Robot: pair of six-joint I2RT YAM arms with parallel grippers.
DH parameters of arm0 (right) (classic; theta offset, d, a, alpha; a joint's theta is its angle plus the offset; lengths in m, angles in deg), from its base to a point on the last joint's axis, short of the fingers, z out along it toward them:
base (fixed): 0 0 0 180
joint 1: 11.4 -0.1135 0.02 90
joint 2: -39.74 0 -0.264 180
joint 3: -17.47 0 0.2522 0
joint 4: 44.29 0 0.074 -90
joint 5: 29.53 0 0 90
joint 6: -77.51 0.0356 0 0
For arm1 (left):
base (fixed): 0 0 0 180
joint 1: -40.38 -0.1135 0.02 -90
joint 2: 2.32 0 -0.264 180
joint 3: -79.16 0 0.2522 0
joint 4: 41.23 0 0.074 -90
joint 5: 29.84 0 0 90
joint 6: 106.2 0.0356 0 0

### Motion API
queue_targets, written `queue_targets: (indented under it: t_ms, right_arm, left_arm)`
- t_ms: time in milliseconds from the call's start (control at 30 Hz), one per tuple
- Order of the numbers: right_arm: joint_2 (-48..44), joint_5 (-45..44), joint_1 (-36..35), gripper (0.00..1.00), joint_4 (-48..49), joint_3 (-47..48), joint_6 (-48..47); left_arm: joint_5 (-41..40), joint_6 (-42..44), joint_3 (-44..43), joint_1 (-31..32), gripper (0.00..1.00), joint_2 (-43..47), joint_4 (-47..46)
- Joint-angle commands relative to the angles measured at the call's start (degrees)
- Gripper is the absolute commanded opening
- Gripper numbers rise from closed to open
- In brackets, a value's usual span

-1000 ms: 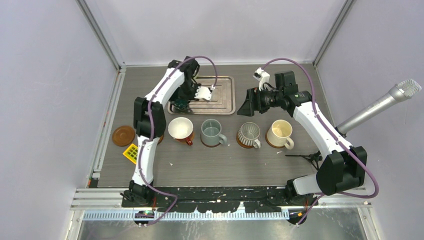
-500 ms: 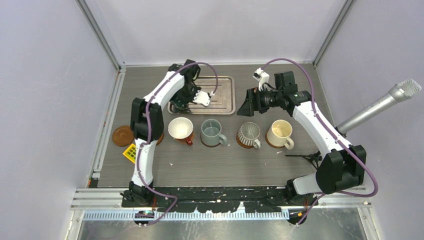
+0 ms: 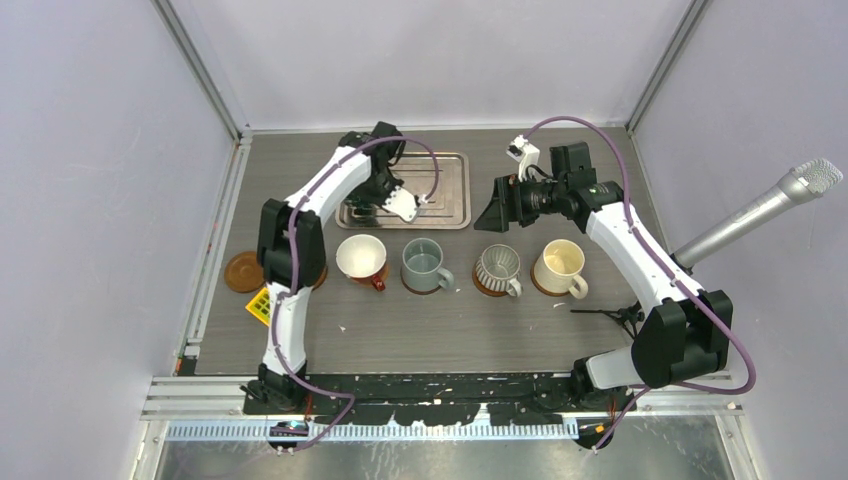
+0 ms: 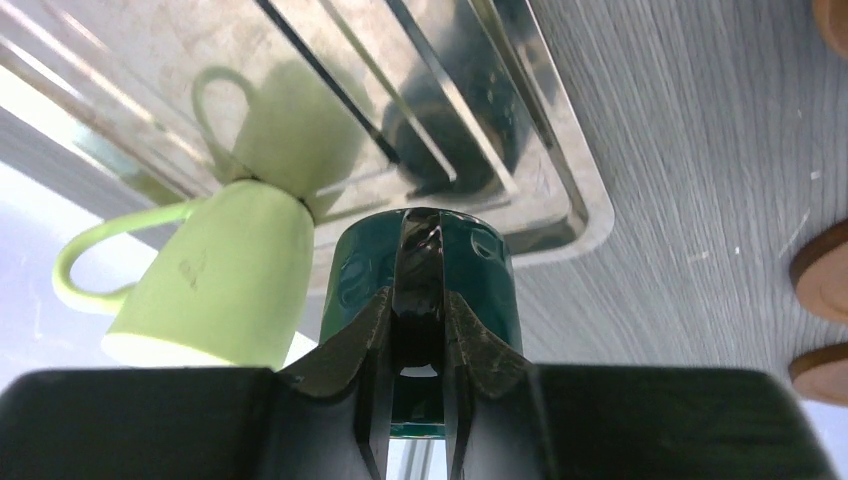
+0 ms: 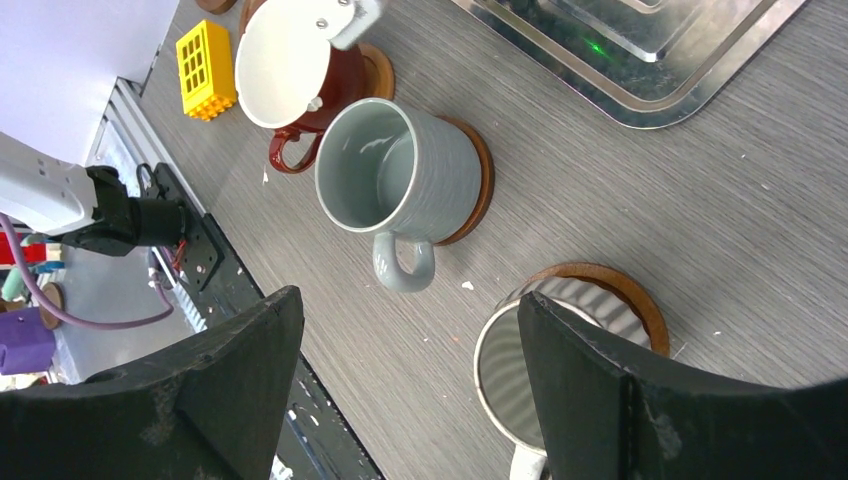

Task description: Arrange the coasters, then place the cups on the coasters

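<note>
Your left gripper [image 4: 422, 290] is squeezed tight on the handle of the dark green cup [image 4: 490, 285]. That cup is at the near left corner of the silver tray [image 4: 560, 170]. You cannot tell if it sits on the tray or hangs just over it. The pale green cup [image 4: 225, 280] stands on the tray just beside it, with its handle pointing away from the dark one. Your right gripper [image 5: 410, 320] holds nothing. Its two fingers are spread wide, and it hangs in the air above the table [image 3: 450, 320], just to the right of the tray. Four cups stand in a row in front of the tray, each on its own coaster. From left to right they are the red and white cup [image 3: 361, 258], the grey-blue cup [image 3: 424, 264], the ribbed cup [image 3: 497, 268] and the cream cup [image 3: 560, 265]. At the left end of the row a bare coaster [image 3: 247, 271] lies flat on the table. Next to it, another coaster [image 3: 321, 278] peeks out from under your left arm, so you see only its edge. The little yellow block [image 3: 262, 305] lies near the bare coaster, a bit closer to you.
</note>
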Motion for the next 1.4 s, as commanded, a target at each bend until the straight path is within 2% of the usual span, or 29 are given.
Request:
queue_targets:
  t_ms: [0, 267, 600, 833, 1000, 1367]
  right_arm:
    - [-0.51, 1.16, 0.28, 0.83, 0.19, 0.64, 0.67]
    - [-0.76, 1.41, 0.38, 0.83, 0.17, 0.64, 0.89]
    - [-0.10, 1.76, 0.36, 0.83, 0.37, 0.59, 1.40]
    - [0.54, 1.61, 0.42, 0.83, 0.64, 0.46, 1.78]
    - [0.87, 1.66, 0.47, 0.83, 0.65, 0.42, 1.84]
    - [1.46, 1.52, 0.56, 0.83, 0.67, 0.24, 1.98]
  left_arm:
    - [-5.35, 4.03, 0.38, -0.17, 0.00, 10.13, -1.28]
    - [-7.45, 9.38, 6.61, -2.23, 0.00, 21.51, 2.07]
    - [-7.91, 16.73, 26.57, -7.80, 0.00, 38.89, 5.24]
    - [-6.23, 18.87, 37.48, -10.01, 0.00, 47.03, 7.16]
    - [-6.51, 20.65, 45.44, -10.01, 0.00, 50.19, 4.29]
    - [-6.36, 21.37, 54.41, -10.01, 0.00, 50.98, -2.64]
